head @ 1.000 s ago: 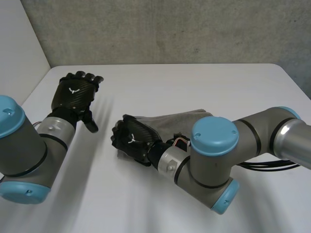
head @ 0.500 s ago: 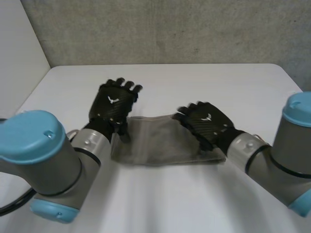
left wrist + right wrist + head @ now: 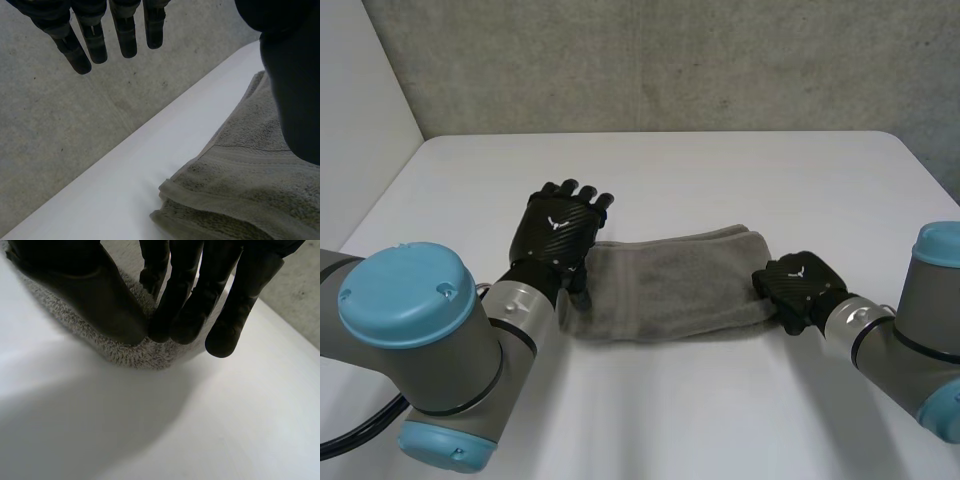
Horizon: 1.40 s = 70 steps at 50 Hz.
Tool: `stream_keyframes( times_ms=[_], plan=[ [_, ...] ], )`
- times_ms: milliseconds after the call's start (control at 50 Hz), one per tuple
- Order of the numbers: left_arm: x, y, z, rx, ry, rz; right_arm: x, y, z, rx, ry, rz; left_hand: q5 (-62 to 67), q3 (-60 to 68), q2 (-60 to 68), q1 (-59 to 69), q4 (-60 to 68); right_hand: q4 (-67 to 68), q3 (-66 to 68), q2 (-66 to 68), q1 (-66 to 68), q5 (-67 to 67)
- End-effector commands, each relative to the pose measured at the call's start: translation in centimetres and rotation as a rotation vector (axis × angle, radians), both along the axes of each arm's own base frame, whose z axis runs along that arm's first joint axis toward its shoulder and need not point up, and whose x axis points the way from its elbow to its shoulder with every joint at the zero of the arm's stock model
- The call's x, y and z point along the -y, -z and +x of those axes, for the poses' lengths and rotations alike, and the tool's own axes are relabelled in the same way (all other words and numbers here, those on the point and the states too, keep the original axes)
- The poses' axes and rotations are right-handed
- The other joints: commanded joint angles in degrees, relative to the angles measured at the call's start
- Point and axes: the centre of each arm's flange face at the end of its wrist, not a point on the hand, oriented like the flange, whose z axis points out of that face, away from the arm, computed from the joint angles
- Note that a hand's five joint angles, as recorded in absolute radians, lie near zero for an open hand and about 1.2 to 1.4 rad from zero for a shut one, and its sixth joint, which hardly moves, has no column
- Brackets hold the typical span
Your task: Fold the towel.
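The towel is plain grey-brown terry with a flat woven band by its edge, the surface white, the left hand and right hand black with a fine weave and a small white mark, the wall mottled grey.

Lab-like test bench: white table, bare concrete wall behind.

A smooth white table with rounded far corners sits before a rough grey concrete wall, its far edge running close along the wall's foot. A plain white flat panel stands at the left of the head view, meeting the concrete at a slanting seam that comes down near the table's left corner. The concrete is mottled, with small dark specks and faint lines
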Motion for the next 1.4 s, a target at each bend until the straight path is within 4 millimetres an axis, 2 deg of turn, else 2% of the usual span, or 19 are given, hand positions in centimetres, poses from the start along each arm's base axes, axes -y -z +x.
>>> stream_keyframes(
  times_ms=[20, 140, 180, 200, 220, 300, 360, 460, 580, 620, 660, 800, 840, 900, 940, 1060, 1100, 1320, 1400],
  plan=[
    [0.1, -0.2, 0.6, 0.003, -0.017, 0.004, 0.9, -3.5, 1.8, 0.027, -0.046, -0.128, -11.71, -3.04, -3.76, -4.59, -4.16, 3.04, 3.08, 3.44, 8.10, 3.74],
    [1.6, -1.9, 2.8, -0.022, -0.094, -0.031, -0.2, -6.6, 5.6, 0.070, -0.157, -0.232, -11.87, -3.21, -3.93, -4.76, -4.33, 3.04, 3.08, 3.44, 8.10, 3.74],
    [2.1, -2.3, 3.5, -0.029, -0.117, -0.040, -2.0, -7.8, 9.0, 0.092, -0.265, -0.287, -11.87, -3.21, -3.93, -4.76, -4.33, 3.04, 3.08, 3.44, 8.10, 3.74],
    [2.1, -2.3, 3.5, -0.029, -0.117, -0.040, -2.0, -7.8, 9.1, 0.092, -0.265, -0.287, -11.87, -3.21, -3.93, -4.76, -4.33, 3.04, 3.08, 3.44, 8.10, 3.74],
    [2.4, -2.8, 4.1, -0.040, -0.136, -0.048, -2.8, -7.9, 10.8, 0.095, -0.330, -0.308, -11.71, -3.04, -3.76, -4.60, -4.17, 3.04, 3.08, 3.44, 8.10, 3.74],
    [3.5, -4.2, 6.0, -0.092, -0.202, -0.068, -5.6, -6.6, 15.8, 0.093, -0.491, -0.347, -11.87, -3.21, -3.93, -4.76, -4.33, 3.04, 3.08, 3.44, 8.10, 3.74],
    [4.0, -4.6, 6.7, -0.110, -0.231, -0.072, -6.5, -5.8, 17.1, 0.101, -0.545, -0.339, -11.87, -3.21, -3.93, -4.76, -4.33, 3.04, 3.08, 3.44, 8.10, 3.74],
    [4.9, -5.1, 8.7, -0.136, -0.307, -0.076, -9.4, -1.9, 20.3, 0.111, -0.701, -0.268, -11.87, -3.21, -3.93, -4.76, -4.33, 3.04, 3.08, 3.44, 8.10, 3.74],
    [4.9, -4.7, 8.6, -0.129, -0.303, -0.064, -9.5, -1.1, 20.3, 0.097, -0.698, -0.243, -11.71, -3.04, -3.76, -4.59, -4.16, 3.04, 3.08, 3.44, 8.10, 3.74],
    [4.6, -4.5, 8.2, -0.125, -0.284, -0.058, -9.5, -1.9, 19.9, 0.103, -0.662, -0.239, -11.71, -3.04, -3.76, -4.60, -4.17, -52.77, -52.73, -52.37, -47.71, -52.07],
    [4.7, -4.3, 8.1, -0.123, -0.281, -0.054, -9.2, -3.0, 19.4, 0.115, -0.625, -0.240, -11.87, -3.21, -3.93, -4.76, -4.33, -61.91, -61.87, -61.51, -56.85, -61.21],
    [4.7, -3.6, 6.6, -0.133, -0.243, -0.037, -10.3, -8.0, 17.4, 0.244, -0.552, -0.215, -11.87, -3.21, -3.93, -4.76, -4.33, -66.96, -66.92, -66.56, -61.90, -66.26],
    [4.5, -3.6, 6.1, -0.146, -0.228, -0.034, -10.1, -8.9, 16.8, 0.273, -0.519, -0.206, -11.71, -3.04, -3.76, -4.59, -4.16, -66.96, -66.92, -66.56, -61.90, -66.26],
    [4.3, -3.7, 5.1, -0.190, -0.200, -0.018, -7.7, -9.8, 14.8, 0.309, -0.398, -0.176, -11.71, -3.04, -3.76, -4.59, -4.16, -66.96, -66.92, -66.56, -61.90, -66.26],
    [4.0, -3.0, 4.1, -0.222, -0.171, 0.023, -5.6, -9.4, 12.9, 0.316, -0.269, -0.134, -11.87, -3.21, -3.93, -4.76, -4.33, -66.96, -66.92, -66.56, -61.90, -66.26],
    [3.1, -1.1, 2.5, -0.227, -0.120, 0.092, -4.1, -8.5, 11.5, 0.307, -0.171, -0.087, -12.21, -3.55, -4.27, -5.10, -4.67, -66.96, -66.92, -66.56, -61.90, -66.26],
    [2.5, 0.6, 1.5, -0.198, -0.077, 0.135, -3.4, -7.7, 11.1, 0.309, -0.146, -0.059, -12.38, -3.71, -4.43, -5.27, -4.84, -66.96, -66.92, -66.56, -61.90, -66.26],
    [2.5, 6.3, 0.4, -0.046, -0.043, 0.270, -1.6, -1.3, 12.0, 0.273, -0.098, 0.115, -11.54, -2.88, -3.59, -4.43, -4.00, -66.96, -66.92, -66.56, -61.90, -66.26],
    [2.4, 6.8, 0.5, -0.006, -0.047, 0.299, -1.5, -0.7, 12.2, 0.259, -0.097, 0.139, -11.54, -2.87, -3.59, -4.43, -4.00, -66.96, -66.92, -66.56, -61.90, -66.26]
  ],
)
